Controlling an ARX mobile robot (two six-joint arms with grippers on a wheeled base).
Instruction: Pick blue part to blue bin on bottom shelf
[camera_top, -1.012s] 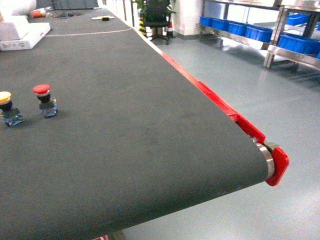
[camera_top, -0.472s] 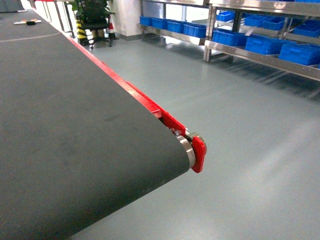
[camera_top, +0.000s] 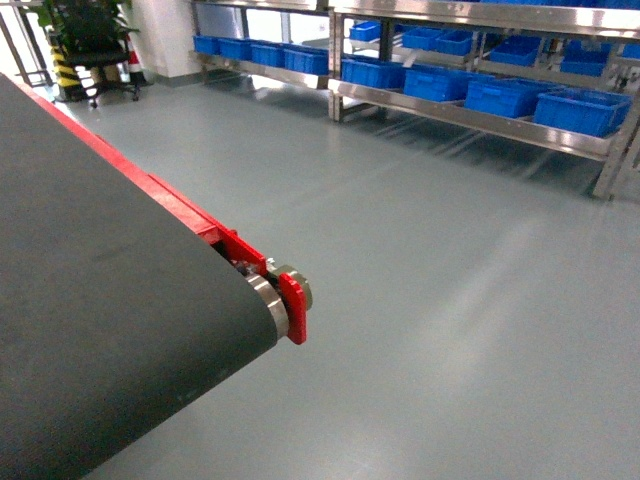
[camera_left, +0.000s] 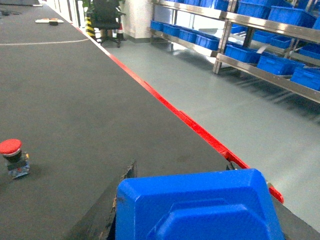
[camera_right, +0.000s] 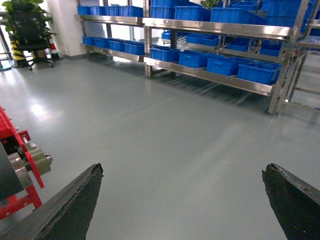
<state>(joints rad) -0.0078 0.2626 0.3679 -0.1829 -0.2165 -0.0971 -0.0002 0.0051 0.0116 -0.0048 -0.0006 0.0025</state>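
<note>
The blue part (camera_left: 200, 207), a chunky blue plastic piece, fills the bottom of the left wrist view. My left gripper (camera_left: 181, 174) is shut on it above the dark conveyor belt (camera_left: 75, 100). My right gripper (camera_right: 182, 170) is open and empty over the grey floor. The bottom shelf (camera_top: 470, 120), a steel rack level, runs along the far wall and carries several blue bins (camera_top: 505, 95). It shows again as the bottom shelf (camera_right: 210, 75) in the right wrist view. Neither gripper shows in the head view.
The conveyor belt (camera_top: 100, 300) ends at a red end cap (camera_top: 293, 308) on the left. A red push button (camera_left: 12, 157) stands on the belt. Bare grey floor (camera_top: 450, 300) lies between belt and racks. A black office chair (camera_top: 95, 50) stands at the far left.
The head view has swung to the right. The belt with its two push buttons has slid off to the left, and the racks with blue bins have come closer into view.
</note>
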